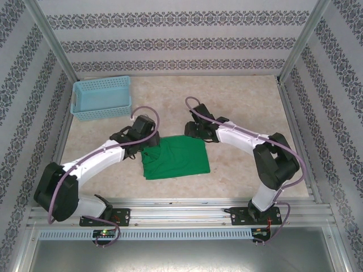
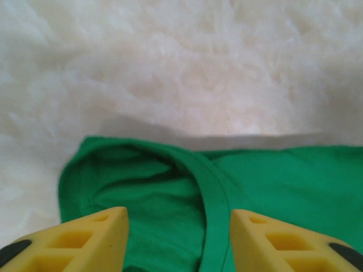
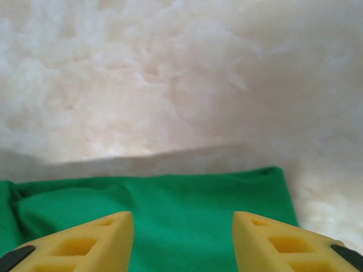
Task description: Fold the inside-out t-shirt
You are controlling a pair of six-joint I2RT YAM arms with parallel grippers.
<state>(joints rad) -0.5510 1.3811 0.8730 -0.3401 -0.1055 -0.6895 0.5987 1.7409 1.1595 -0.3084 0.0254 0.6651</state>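
Table [image 1: 238, 96] — one t-shirt [image 1: 176, 157], one basket [image 1: 102, 97]

Bright green t-shirt [image 1: 174, 157] lies flat, folded into a compact, roughly square packet with no print showing. It sits well apart from the light blue basket [image 1: 102, 97], nearer the front and to its right. The far edge runs straight and smooth, and at the corner closest to the basket a hemmed band curves over a loose, open fold.
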